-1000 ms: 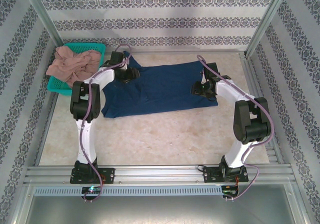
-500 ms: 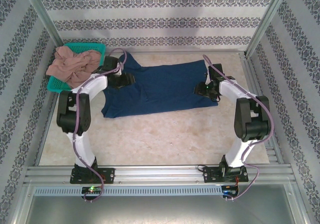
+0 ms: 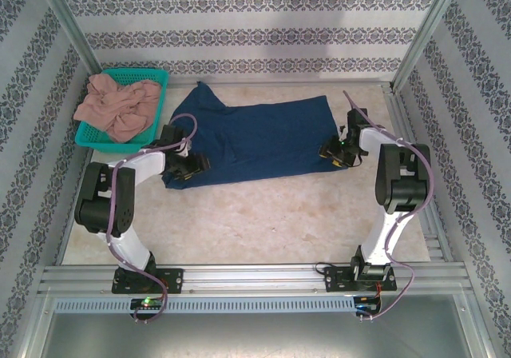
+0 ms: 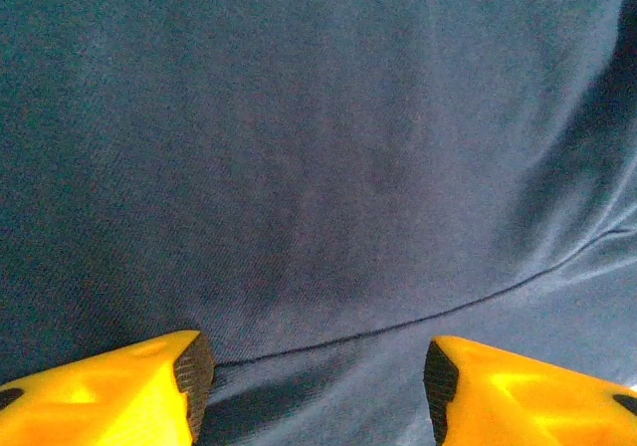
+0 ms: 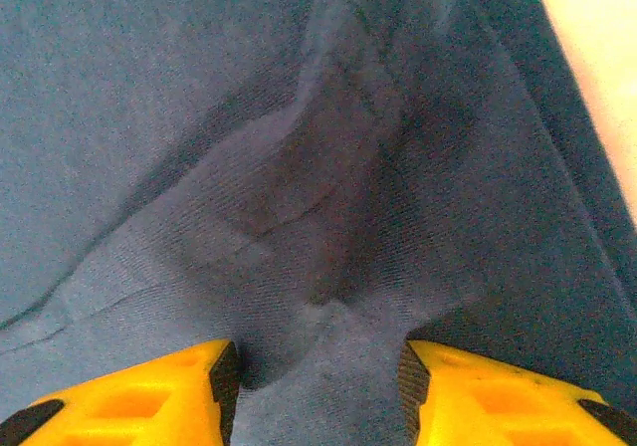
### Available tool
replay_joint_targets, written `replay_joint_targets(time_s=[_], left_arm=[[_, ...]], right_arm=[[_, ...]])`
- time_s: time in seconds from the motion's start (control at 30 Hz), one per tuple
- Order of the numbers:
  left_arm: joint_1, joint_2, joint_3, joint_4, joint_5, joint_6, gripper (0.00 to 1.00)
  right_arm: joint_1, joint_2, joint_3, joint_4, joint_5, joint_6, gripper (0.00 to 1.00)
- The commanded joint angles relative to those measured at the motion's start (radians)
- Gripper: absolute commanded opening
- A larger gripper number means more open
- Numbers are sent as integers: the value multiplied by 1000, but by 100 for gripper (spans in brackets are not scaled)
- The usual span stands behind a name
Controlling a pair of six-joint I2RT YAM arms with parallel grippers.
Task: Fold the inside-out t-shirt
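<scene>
Top external view: the inside-out t-shirt lies spread across the far half of the table, dark navy, mostly flat, its long side running left to right. One corner pokes up toward the back wall near the teal basket. That basket sits at the far left corner, well apart from the arms' bases, and a pinkish-tan garment is heaped in it and spills over its rim.

From where I stand, the left gripper is down at the shirt's near left corner, right over the cloth. On the left wrist camera its yellow fingers are partly open. Smooth navy fabric lies between and beyond them, and a seam line curves across from the left tip up toward the right edge of the view.

The right gripper is at the shirt's right edge, low on the cloth. On the right wrist camera its yellow fingertips stand apart with a raised pucker of fabric gathered between them and creases fanning away from it. A strip of bare table shows past the shirt's edge at upper right
</scene>
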Motion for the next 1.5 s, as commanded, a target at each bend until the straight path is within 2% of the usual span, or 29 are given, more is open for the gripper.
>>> replay_joint_targets(time_s=[0.0, 0.13, 0.3, 0.47, 0.6, 0.7, 0.77, 0.87, 1.03, 1.2, 1.33, 1.47], left_arm=[[-3, -48, -74, 8, 26, -7, 61], [-4, -102, -170, 24, 45, -27, 61], [-32, -220, -303, -1, 50, -70, 61], [-78, -415, -455, -54, 5, -160, 61], [-96, -585, -496, -102, -19, -208, 62], [-97, -639, -418, -148, -60, -170, 64], [-97, -625, -358, -137, -71, -140, 64], [-98, -525, -286, -78, -28, -121, 65], [-99, -331, -217, 57, 53, -123, 65], [-99, -200, -168, 64, 68, -94, 65], [-107, -197, -217, 37, 69, -79, 65], [-124, -261, -320, -6, 62, -90, 65]], right_arm=[[-45, -8, -103, 8, -100, 60, 48], [-74, -99, -244, 86, -162, 132, 48], [-79, -262, -409, 47, -90, 145, 48], [-84, -495, -612, -19, -3, 171, 47], [-71, -690, -664, -53, 84, 185, 48], [8, -776, -613, -45, 151, 157, 50], [69, -764, -555, -47, 195, 120, 52], [105, -675, -500, -18, 164, 103, 53], [104, -493, -429, 10, 132, 97, 51], [60, -347, -382, -24, 98, 74, 47], [28, -342, -417, -46, 90, 59, 46], [10, -380, -489, -62, 98, 63, 46]])
